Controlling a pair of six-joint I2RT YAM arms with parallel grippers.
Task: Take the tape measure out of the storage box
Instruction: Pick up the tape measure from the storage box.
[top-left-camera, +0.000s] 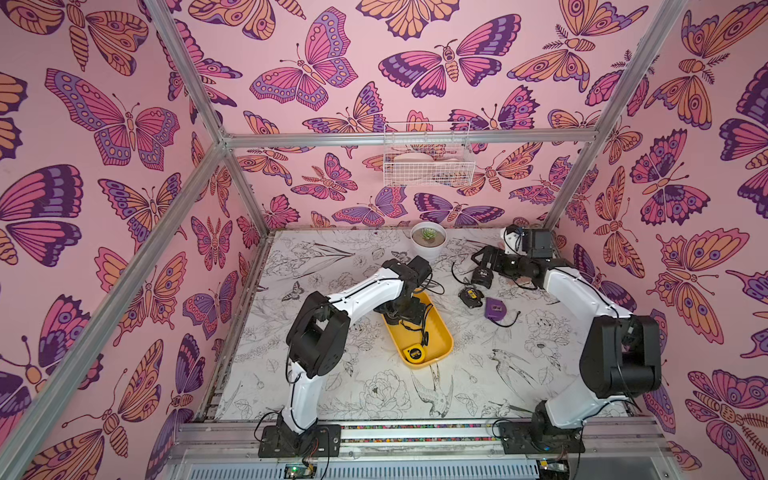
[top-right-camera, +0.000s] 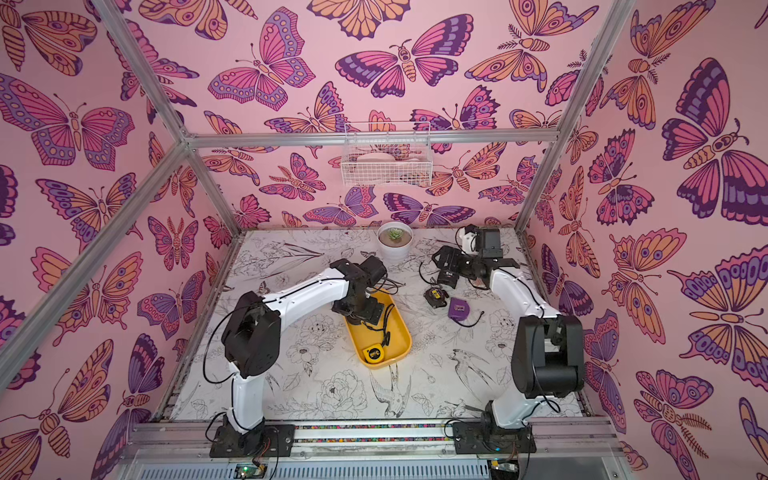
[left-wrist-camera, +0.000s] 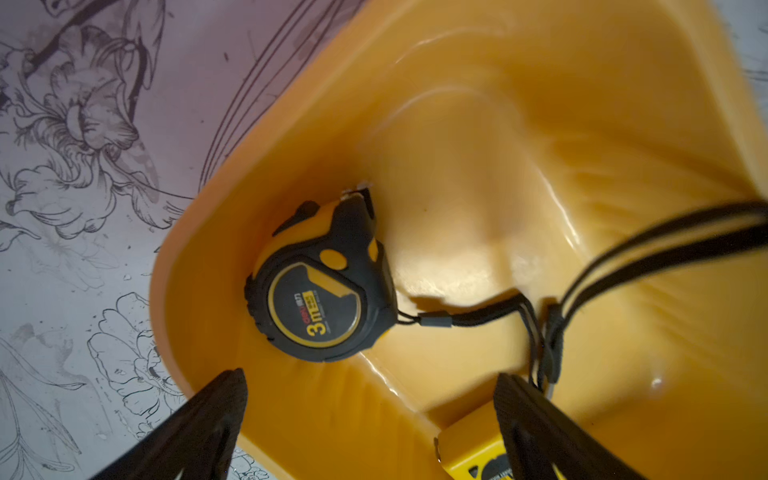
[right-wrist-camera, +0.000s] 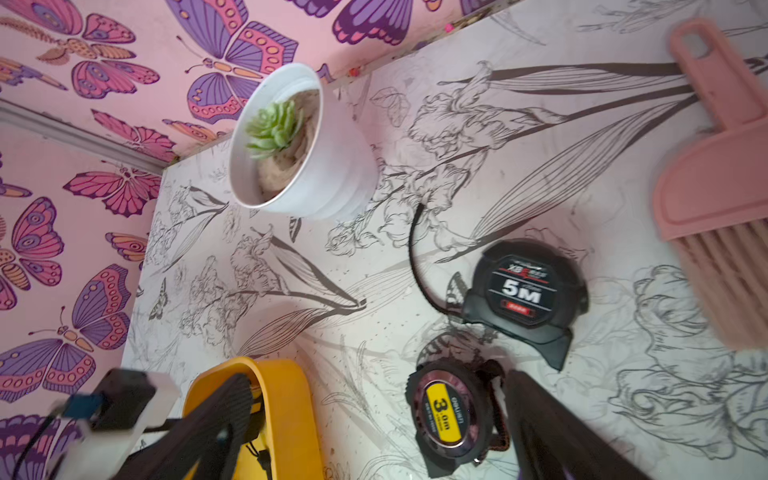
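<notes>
storage box: here's the shallow yellow rectangular plastic storage box (top-left-camera: 441, 332) with rounded corners, flat on the flower-printed white table (top-left-camera: 332, 395).
tape measure: the round yellow-and-black tape measure (left-wrist-camera: 324, 286) is inside the storage box, flat with its dial up, tucked into a corner at the near end with its case against the wall. Both top views catch it (top-left-camera: 414, 354) (top-right-camera: 374, 353).
strap: its thin black wrist strap (left-wrist-camera: 478, 316) trails along the box floor toward the middle.
left gripper: the left gripper (left-wrist-camera: 370, 376) hangs over the far half of the storage box, jaws spread wide and empty, apart from the tape measure.
yellow block: a yellow block with black print (left-wrist-camera: 469, 457) sits on the box floor by one left fingertip (left-wrist-camera: 515, 399). It is mostly hidden, so I can't tell what it is.
right gripper: the right gripper (right-wrist-camera: 378, 376) is outside the storage box, beyond its far right corner, fingers wide apart and gripping nothing.
black pair: a black "5M" tape measure (right-wrist-camera: 523, 291) and a round black one with a yellow "3.0m" label (right-wrist-camera: 449, 411) lie on the table right of the box's far end, near each other.
purple one: a purple square-cased tape measure (top-left-camera: 496, 309) lies right of the box, just past the black pair.
pot: a white round pot with a green succulent (top-left-camera: 429, 241) stands beyond the box's far end.
brush: a pink plastic hand brush (right-wrist-camera: 715, 187) lies farther from the box than the "5M" case.
</notes>
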